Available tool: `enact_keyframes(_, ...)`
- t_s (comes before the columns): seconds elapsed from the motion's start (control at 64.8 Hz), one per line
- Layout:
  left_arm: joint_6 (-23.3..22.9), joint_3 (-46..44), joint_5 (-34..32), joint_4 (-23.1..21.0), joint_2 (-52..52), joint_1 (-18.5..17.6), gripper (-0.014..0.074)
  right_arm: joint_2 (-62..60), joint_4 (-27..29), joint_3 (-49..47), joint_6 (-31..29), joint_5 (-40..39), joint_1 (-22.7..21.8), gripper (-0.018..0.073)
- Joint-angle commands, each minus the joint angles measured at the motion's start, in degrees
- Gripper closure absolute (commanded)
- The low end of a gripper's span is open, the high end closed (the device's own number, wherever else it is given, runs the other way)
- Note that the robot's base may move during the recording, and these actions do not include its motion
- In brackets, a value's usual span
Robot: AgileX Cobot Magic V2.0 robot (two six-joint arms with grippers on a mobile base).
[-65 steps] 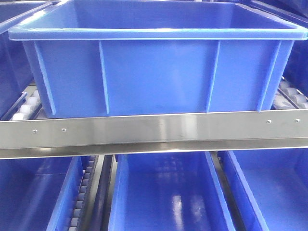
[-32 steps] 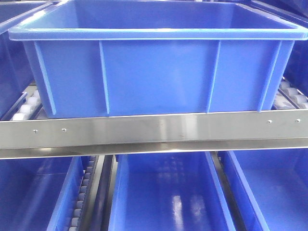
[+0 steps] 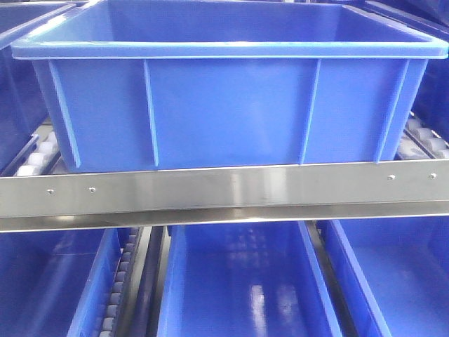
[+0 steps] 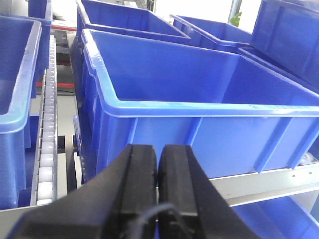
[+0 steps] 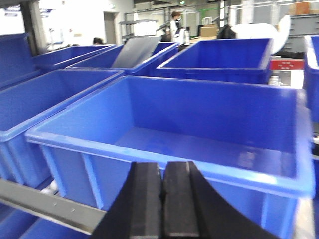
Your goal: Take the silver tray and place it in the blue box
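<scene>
Standing at the rack, I see on the far left a roller track of small white wheels running back between two bins. Just right of it sits the big blue box, open-topped and bare inside, resting on the upper level behind a brushed steel rail. Below that rail, more blue bins line the lower level.

The left gripper hangs in front of the box's near wall, low of its rim, its two black pads pressed together with nothing between them. The right gripper is likewise closed on itself, pads touching and holding nothing, poised before the near rim of the same kind of blue box.

From the right wrist view, a grey, flat sheet leans tilted in a farther bin, back and to the left of the nearest box; it looks like the silver tray, though the view is too blurred to be sure. It is well apart from both grippers. Further right and deeper in the room, a person stands among shelving.
</scene>
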Motion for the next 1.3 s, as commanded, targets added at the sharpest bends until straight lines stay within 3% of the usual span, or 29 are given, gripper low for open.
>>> enact_keyframes(0.0,0.0,-1.7,-4.5,0.0,0.4,-0.2,0.0596,-4.4,4.1,1.6,-0.7,-2.0,-3.6,0.0506)
enact_keyframes(0.077,0.0,-1.7,-4.5,0.0,0.4,-0.2,0.0596,-9.5,7.1,5.2,-5.7,-0.2,-7.4,0.0506)
enact_keyframes(0.232,0.0,-1.7,-4.5,0.0,0.4,-0.2,0.0596,-17.9,25.3,11.7,-25.1,2.2,-13.5,0.0506)
enact_keyframes(0.309,0.0,-1.7,-4.5,0.0,0.4,-0.2,0.0596,-20.2,27.4,13.7,-29.6,2.2,-15.1,0.0506)
enact_keyframes(0.556,0.0,-1.7,-4.5,0.0,0.4,-0.2,0.0596,-25.5,27.1,16.9,-29.8,2.1,-18.1,0.0506)
enact_keyframes(1.282,0.0,-1.7,-4.5,0.0,0.4,-0.2,0.0596,-25.5,27.0,16.9,-29.8,2.1,-18.1,0.0506)
